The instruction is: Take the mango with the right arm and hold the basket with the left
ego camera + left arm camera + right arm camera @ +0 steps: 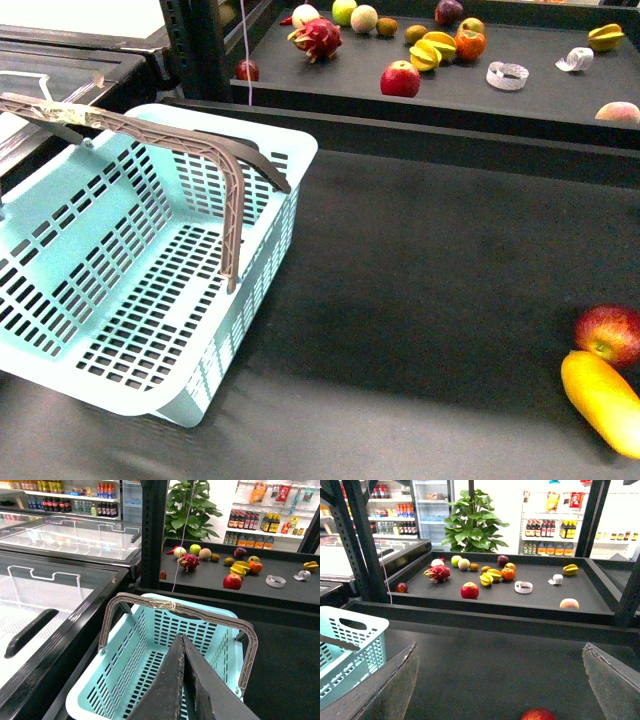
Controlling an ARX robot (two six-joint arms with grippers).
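Our left gripper, pressed together, hangs over the basket — handle not held yet. Our right gripper is spread wide to fit the mango near it.

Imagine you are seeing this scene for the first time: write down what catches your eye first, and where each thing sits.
The big turquoise basket dominates the left of the dark table, its ribbed handles raised. At the near right edge lie a yellow-orange mango and a red apple right beside it. On the raised shelf behind, a pink dragon fruit stands out among scattered fruit.
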